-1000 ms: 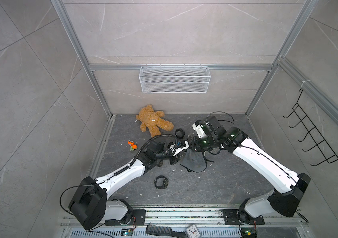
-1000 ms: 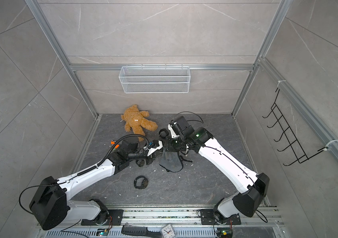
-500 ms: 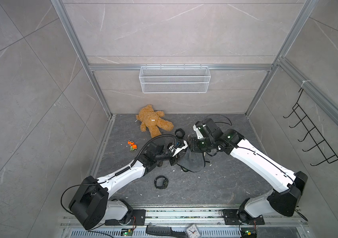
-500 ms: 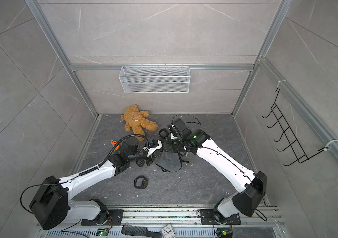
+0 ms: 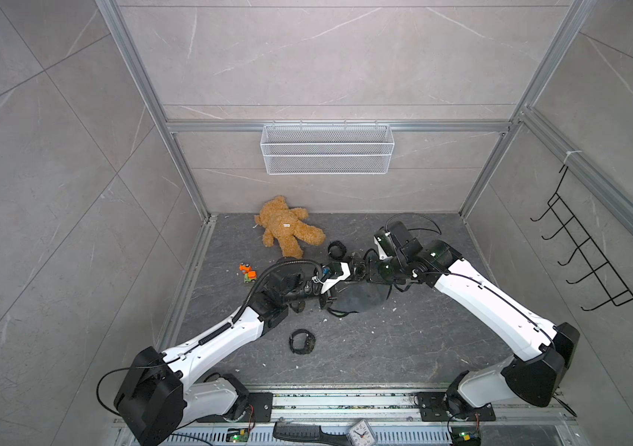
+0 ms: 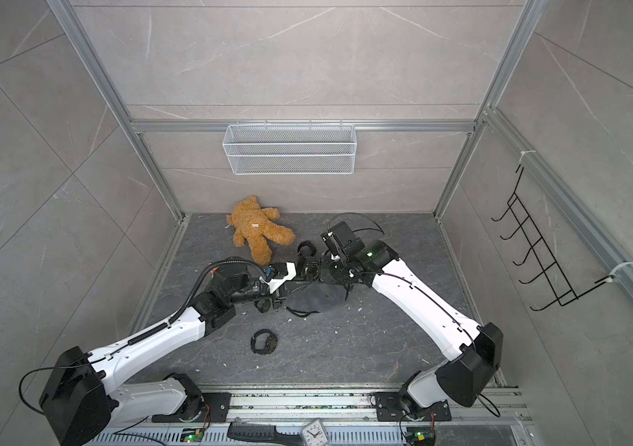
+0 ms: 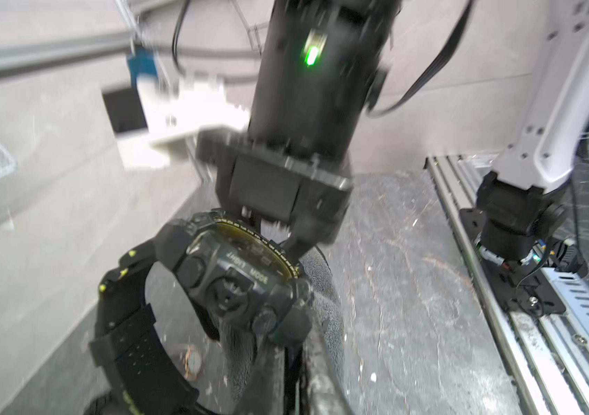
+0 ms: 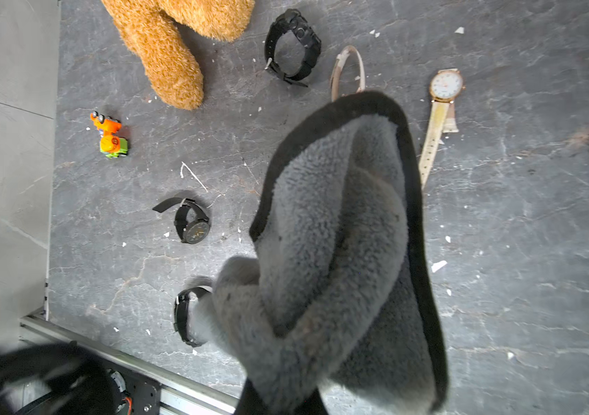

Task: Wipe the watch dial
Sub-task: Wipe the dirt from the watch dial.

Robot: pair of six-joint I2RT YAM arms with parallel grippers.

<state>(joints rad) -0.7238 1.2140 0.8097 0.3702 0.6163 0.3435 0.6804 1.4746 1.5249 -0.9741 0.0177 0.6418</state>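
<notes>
Cloth (image 8: 339, 251) shifted; wire basket (image 5: 326, 150).

Matt black plastic watch (image 7: 235, 284) with glossy dial; fleecy grey cloth (image 8: 339, 251), black-edged. Shaggy plush teddy bear (image 5: 286, 228). Rough, veined dark stone tabletop (image 8: 501, 215). White wire-mesh basket (image 5: 326, 154); glossy white arm shells.

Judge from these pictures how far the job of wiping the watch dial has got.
Done: the left hand is shut on the black watch and holds it up; the right hand is shut on the grey cloth. In hand: the right hand sits at the dial's rim. Left: whether the cloth touches the dial cannot be told; the wiping remains.
</notes>
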